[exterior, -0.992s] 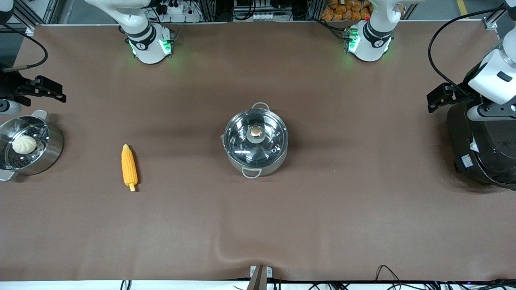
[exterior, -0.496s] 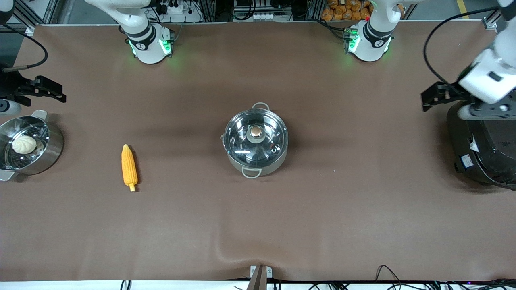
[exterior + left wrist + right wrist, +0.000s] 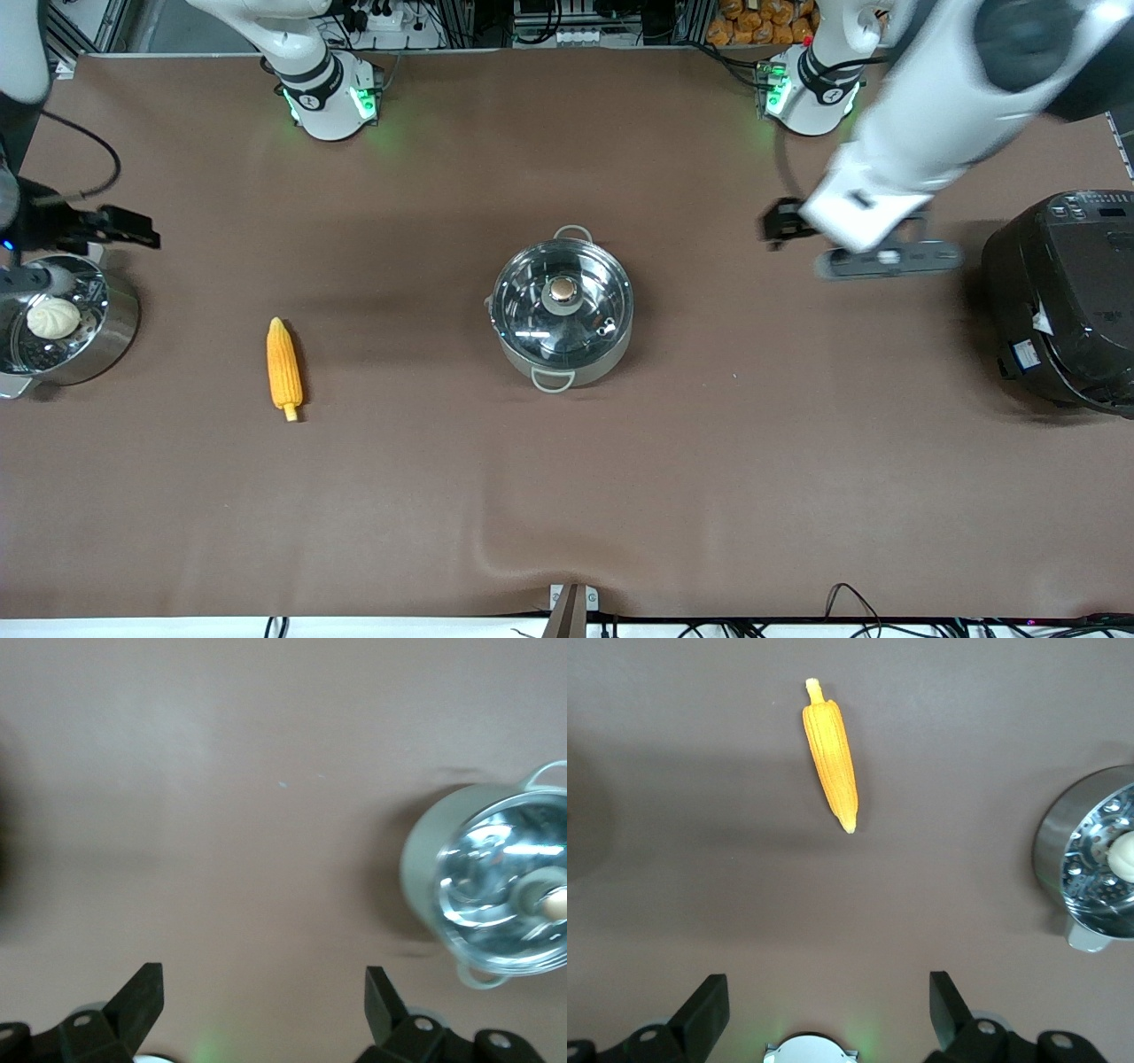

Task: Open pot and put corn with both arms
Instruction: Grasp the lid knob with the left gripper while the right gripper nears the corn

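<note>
Swinging in from over the black rice cooker [image 3: 1063,301], my left arm has carried its gripper [image 3: 784,223] out above bare table between the cooker and the pot [image 3: 563,306], at roughly the pot's two o'clock as the front camera shows it, and it is blurred with speed. My left gripper's fingers [image 3: 142,1005] stand wide apart with nothing between them, and my left wrist camera already catches the pot near the edge of its picture. My right gripper [image 3: 124,232] has shifted only a little; it hangs at the right arm's end of the table, just above the steel pot with the white bun [image 3: 53,319], fingers [image 3: 704,1010] likewise spread and empty. As I judge it, this is the opening reach: my left side is heading for the lid [image 3: 562,301], whose copper-toned knob [image 3: 562,289] sits at its centre, and the glass is still seated on the rim, so nothing of the task is done yet. With the table as the dial, the pot stands at the centre and the corn [image 3: 283,368] lies flat toward nine o'clock, between the pot and the bun pot, stalk end pointing at the front camera, well apart from both. My right side looks placed to go for it once the lid comes up.
</note>
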You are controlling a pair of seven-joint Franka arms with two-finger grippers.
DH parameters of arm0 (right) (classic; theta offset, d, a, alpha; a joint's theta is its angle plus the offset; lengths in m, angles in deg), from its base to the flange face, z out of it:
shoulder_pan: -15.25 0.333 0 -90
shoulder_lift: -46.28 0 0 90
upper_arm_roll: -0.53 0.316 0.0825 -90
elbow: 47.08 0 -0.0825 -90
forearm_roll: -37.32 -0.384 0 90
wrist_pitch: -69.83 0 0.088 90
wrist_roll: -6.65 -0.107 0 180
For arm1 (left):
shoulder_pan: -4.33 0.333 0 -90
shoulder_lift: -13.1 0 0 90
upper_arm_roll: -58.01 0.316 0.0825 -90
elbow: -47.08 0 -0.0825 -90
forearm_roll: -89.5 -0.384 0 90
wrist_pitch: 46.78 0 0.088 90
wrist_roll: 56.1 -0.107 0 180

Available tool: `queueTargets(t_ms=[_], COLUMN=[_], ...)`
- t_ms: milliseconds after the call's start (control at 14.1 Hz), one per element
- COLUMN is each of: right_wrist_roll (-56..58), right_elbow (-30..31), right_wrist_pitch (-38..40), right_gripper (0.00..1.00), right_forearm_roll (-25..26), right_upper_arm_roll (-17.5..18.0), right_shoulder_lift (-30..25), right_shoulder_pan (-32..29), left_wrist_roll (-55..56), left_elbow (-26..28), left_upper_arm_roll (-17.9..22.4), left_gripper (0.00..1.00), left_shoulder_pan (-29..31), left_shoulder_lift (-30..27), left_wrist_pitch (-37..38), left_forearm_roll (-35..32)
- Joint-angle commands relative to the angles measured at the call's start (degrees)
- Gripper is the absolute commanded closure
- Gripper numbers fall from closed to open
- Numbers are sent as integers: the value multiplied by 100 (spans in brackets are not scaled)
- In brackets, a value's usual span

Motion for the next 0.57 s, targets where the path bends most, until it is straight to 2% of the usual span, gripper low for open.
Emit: queueTargets(t_ms=[0,283,496], right_wrist_roll=[27,44,44], right_elbow=[-160,-55,199], right_wrist_pitch=[-296,-560,-1244], right_gripper=[0,0,0], right_forearm_roll=[-34,-34,-17], right_upper_arm_roll=[61,70,61], right_shoulder_lift=[599,1100,1417], right_shoulder_pan=[47,134,135], left_wrist_roll=[1417,3106,3995], left_elbow=[-509,-605,-825], left_upper_arm_roll=[32,84,128], left_gripper=[0,0,0], left_shoulder_pan=[-702,-1529,-1951], left_shoulder_lift=[650,1371,1969], left_wrist_pitch=[-262,-1281,-1617], left_forearm_roll=[52,43,35])
